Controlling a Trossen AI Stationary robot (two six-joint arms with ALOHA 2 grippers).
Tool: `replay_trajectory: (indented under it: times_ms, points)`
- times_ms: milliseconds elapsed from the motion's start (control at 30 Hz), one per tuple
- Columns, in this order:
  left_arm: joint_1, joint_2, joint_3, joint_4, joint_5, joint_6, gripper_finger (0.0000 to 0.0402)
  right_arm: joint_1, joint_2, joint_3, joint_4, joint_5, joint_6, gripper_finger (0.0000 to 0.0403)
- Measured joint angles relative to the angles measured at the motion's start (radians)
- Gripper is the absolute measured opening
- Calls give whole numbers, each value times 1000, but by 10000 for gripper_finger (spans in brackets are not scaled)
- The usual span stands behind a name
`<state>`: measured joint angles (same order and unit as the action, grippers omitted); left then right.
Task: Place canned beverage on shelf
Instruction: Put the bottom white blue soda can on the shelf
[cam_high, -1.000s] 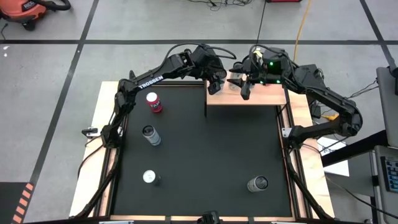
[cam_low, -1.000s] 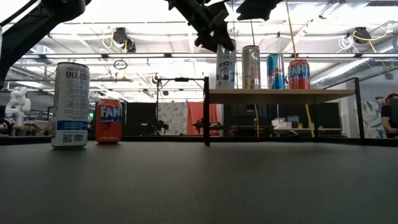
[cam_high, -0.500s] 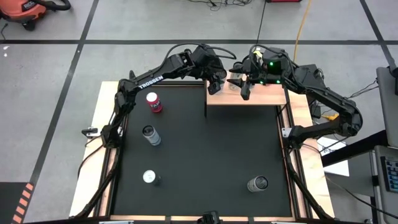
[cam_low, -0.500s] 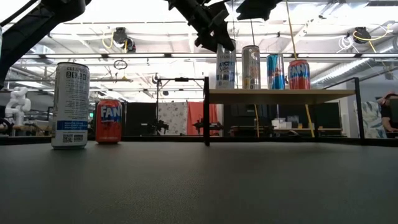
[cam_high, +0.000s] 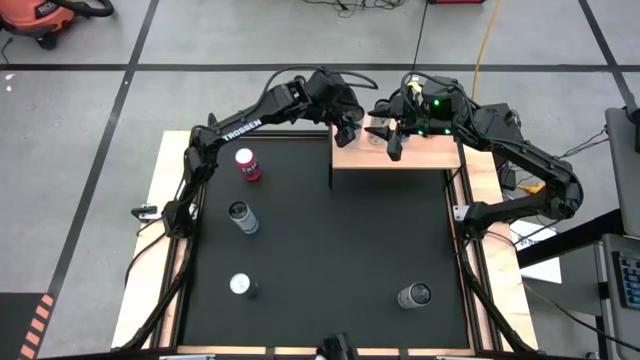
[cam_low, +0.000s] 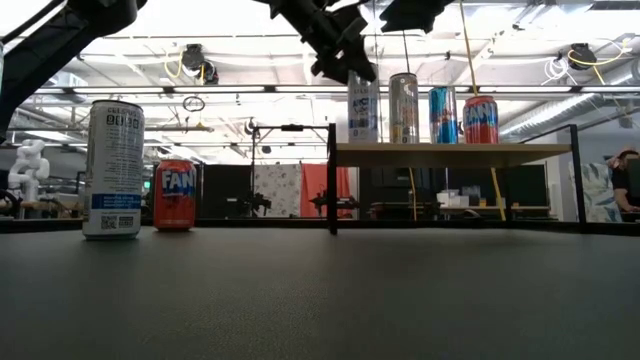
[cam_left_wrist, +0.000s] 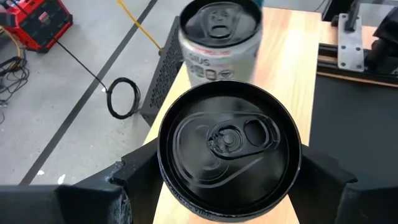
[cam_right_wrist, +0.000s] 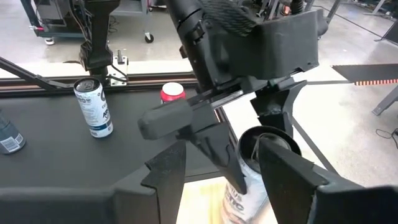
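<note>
The light wooden shelf (cam_high: 400, 152) stands at the mat's far edge and also shows in the low view (cam_low: 450, 150). Several cans stand upright on it in a row. The leftmost is a white-and-blue can with a black top (cam_low: 363, 108), which also shows in the left wrist view (cam_left_wrist: 229, 149). My left gripper (cam_low: 350, 62) hangs open just over that can, pointing down, with one finger on each side of its top. My right gripper (cam_high: 395, 143) is open and empty above the shelf, beside the left gripper. My left gripper's fingers (cam_left_wrist: 140, 180) stand on either side of the black-topped can's top rim (cam_left_wrist: 163, 163), coming from above. I cannot tell whether they touch it. The can stands upright on the shelf's left end.
A silver can (cam_left_wrist: 217, 37) stands on the shelf right behind the black-topped one. A blue can (cam_low: 442, 113) and a red can (cam_low: 480, 118) stand farther right. On the mat are a red can (cam_high: 247, 165), a tall white can (cam_low: 112, 168) and two more cans (cam_high: 240, 285) (cam_high: 415, 295).
My left gripper has gone slightly up and toward the table's far edge. The black-topped can has stayed upright on the shelf.
</note>
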<state>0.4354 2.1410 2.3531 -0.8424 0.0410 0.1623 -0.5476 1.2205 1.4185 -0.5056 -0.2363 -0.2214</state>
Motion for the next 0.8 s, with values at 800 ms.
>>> replay_trajectory:
  times_ms: [800]
  points:
    - [43, 0, 0, -3, 37, -51, 279, 0, 0, 0, 0, 0, 0, 183]
